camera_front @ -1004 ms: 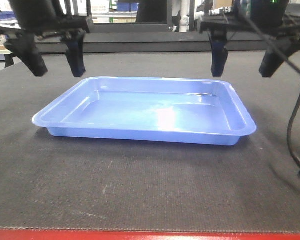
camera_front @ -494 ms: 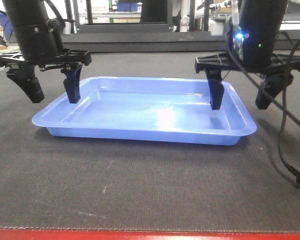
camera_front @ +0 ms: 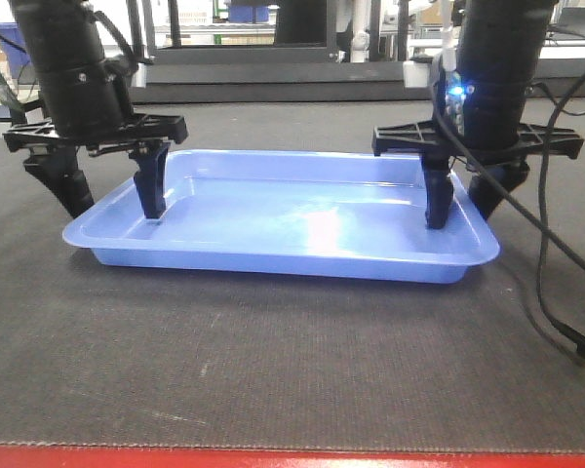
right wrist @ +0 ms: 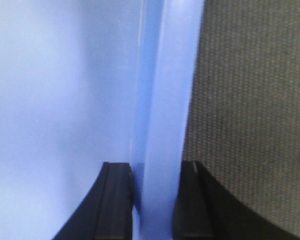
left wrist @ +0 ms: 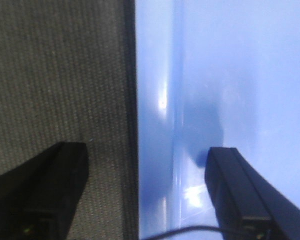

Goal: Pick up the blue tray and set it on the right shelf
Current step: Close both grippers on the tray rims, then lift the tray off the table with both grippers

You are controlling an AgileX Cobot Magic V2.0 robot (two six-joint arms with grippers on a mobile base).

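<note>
The tray (camera_front: 292, 210) lies flat on the surface (camera_front: 273, 370). The left gripper (camera_front: 115, 210) has its jaws spread astride the left rim. On the right gripper (camera_front: 461, 216) they seem to pinch the right rim. Lifting with one side unclamped would likely tip the glossy tray and let it slip.

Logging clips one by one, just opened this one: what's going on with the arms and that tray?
Both arms are down at the short ends of the blue tray, which lies flat on the dark mat, not yet lifted. The left end effector is open, straddling the left rim: one finger inside the tray, one outside over the mat. The right end effector is pinched on the right rim, a finger against each side.
</note>
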